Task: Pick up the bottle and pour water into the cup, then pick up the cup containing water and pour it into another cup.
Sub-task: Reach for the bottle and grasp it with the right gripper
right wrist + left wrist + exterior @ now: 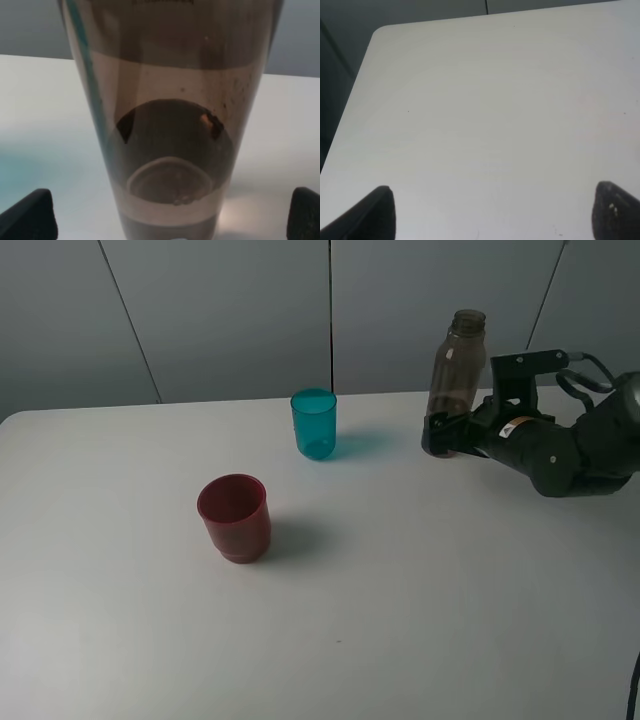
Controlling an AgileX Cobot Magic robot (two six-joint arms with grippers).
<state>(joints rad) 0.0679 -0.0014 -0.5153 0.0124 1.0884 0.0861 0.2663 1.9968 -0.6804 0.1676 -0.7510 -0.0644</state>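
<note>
The right pincer (447,436) brackets the base of the bottle (459,365), which stands upright on the white worktop (420,590). In the right wrist view its two fingers stand wide apart, clear of the bottle's sides and not yet clamped. By these pictures the opening step, picking up the bottle, is in hand. The next move calls for the fingers to close squarely on the lower body before any lift, since a tall, slim bottle gripped this low could tip.

The bottle is smoky grey-brown, translucent and narrow-necked; whether it holds water cannot be told.

The teal cup (314,424) waits well to the pincer's left, with the dark red cup (234,517) farther off that way. The left pincer (495,215) hangs over bare worktop, fingers spread and holding nothing.
</note>
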